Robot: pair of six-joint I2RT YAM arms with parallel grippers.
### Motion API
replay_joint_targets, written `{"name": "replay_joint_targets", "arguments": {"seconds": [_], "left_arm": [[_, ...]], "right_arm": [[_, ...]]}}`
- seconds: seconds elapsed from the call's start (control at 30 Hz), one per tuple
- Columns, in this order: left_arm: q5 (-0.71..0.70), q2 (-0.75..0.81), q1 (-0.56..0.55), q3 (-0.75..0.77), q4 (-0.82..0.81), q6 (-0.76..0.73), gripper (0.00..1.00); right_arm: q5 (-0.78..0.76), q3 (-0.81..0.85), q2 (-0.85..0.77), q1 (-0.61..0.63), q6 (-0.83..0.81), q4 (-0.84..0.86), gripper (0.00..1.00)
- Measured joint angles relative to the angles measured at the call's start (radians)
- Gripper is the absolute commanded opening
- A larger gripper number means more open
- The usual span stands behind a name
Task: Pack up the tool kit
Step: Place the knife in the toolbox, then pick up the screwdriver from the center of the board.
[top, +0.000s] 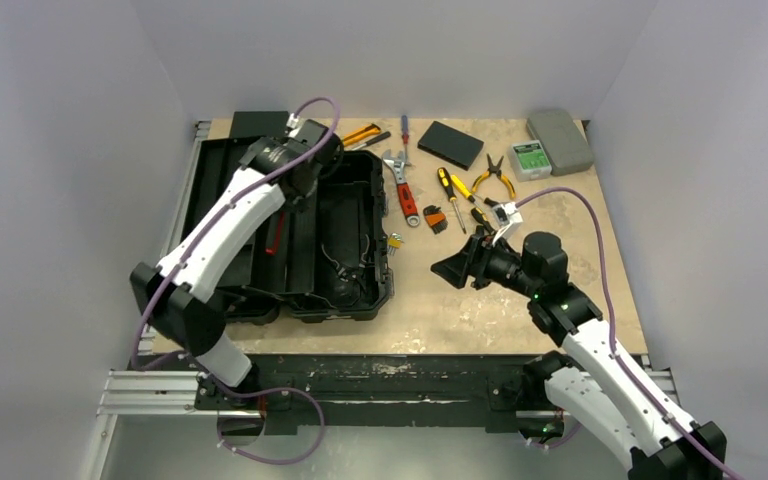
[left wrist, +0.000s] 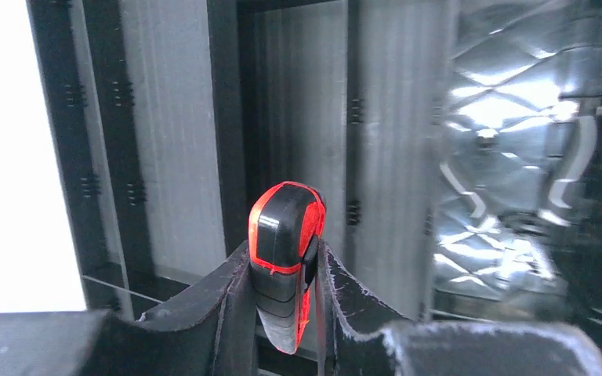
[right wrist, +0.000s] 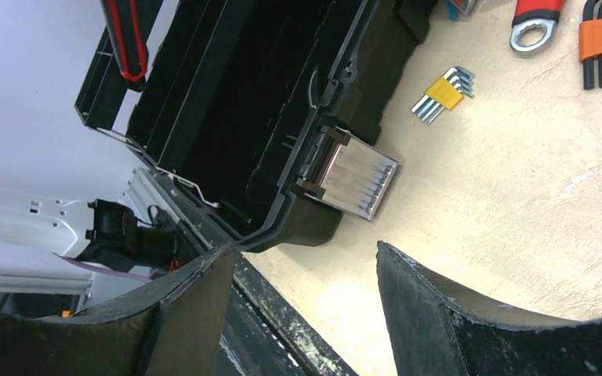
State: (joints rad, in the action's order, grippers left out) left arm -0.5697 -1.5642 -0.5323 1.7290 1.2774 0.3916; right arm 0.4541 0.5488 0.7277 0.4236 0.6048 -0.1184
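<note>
Your counter (top: 480,310) is a pale wooden board. The open black toolbox (top: 350,230) sits on its left half. Just right of the toolbox lie a yellow hex key set (top: 395,240), a red-handled wrench (top: 404,198) and an orange hex key set (top: 434,218). Farther right you have a yellow-and-black screwdriver (top: 450,190) and yellow-handled pliers (top: 495,178). Toward the far edge lie a slim screwdriver (top: 405,128), a flat black box (top: 450,144), a small green-labelled box (top: 529,160) and a grey case (top: 560,140).
</note>
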Motion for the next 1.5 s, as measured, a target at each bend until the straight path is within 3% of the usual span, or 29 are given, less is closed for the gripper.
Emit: {"name": "replay_joint_targets", "arguments": {"seconds": [0.17,0.2,0.3,0.4,0.7,0.93,1.07,1.23,1.33,1.5], "left_arm": [[-0.139,-0.132,0.000,0.002,0.066,-0.013,0.00],[-0.158,-0.154,0.000,0.002,0.076,-0.013,0.07],[-0.188,-0.203,0.002,0.002,0.093,-0.012,0.57],[-0.177,-0.228,0.002,0.003,0.098,-0.016,0.70],[-0.032,-0.143,0.000,0.008,0.053,-0.018,0.80],[0.250,0.124,-0.007,-0.082,-0.114,-0.037,0.96],[0.507,0.277,-0.007,-0.194,-0.255,-0.035,0.97],[0.734,0.357,-0.009,-0.302,-0.397,-0.003,0.97],[0.819,0.393,-0.013,-0.382,-0.482,0.039,0.98],[0.904,0.451,-0.024,-0.492,-0.570,0.097,0.98]], "right_arm": [[-0.041,0.000,-0.013,0.001,-0.008,-0.030,0.66],[-0.053,0.000,-0.013,0.001,-0.010,-0.040,0.67],[-0.121,0.000,0.001,0.001,-0.011,-0.081,0.71],[-0.232,0.004,0.042,0.002,-0.005,-0.142,0.81],[-0.657,0.066,0.296,0.002,0.058,-0.320,0.75],[-0.836,0.223,0.548,0.002,0.030,-0.343,0.68],[-0.868,0.328,0.696,0.001,-0.009,-0.327,0.64],[-0.854,0.389,0.840,-0.024,-0.049,-0.302,0.58],[-0.845,0.393,0.888,-0.055,-0.059,-0.292,0.56],[-0.818,0.399,0.953,-0.091,-0.064,-0.264,0.42]]}}
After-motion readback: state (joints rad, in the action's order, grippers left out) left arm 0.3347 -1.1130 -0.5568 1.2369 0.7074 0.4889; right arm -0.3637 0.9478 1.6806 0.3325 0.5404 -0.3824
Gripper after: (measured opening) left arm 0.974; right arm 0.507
